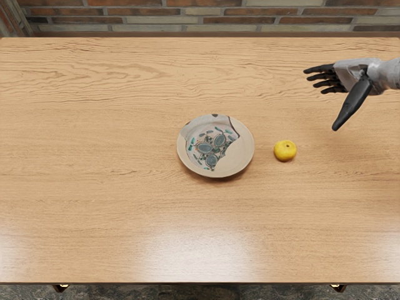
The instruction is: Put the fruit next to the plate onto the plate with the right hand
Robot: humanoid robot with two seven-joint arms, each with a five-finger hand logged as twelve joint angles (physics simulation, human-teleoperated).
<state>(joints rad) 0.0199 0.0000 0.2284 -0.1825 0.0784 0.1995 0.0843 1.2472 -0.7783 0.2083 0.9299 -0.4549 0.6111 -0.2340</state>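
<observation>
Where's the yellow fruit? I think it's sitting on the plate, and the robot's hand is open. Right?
Not quite. The head view shows the yellow fruit lying on the table beside the plate, not on it. The right hand is open, as you said.

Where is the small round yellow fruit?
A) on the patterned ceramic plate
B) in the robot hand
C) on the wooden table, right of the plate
C: the small round yellow fruit rests on the wooden table, just right of the patterned ceramic plate, and the open right robot hand holds nothing.
</observation>
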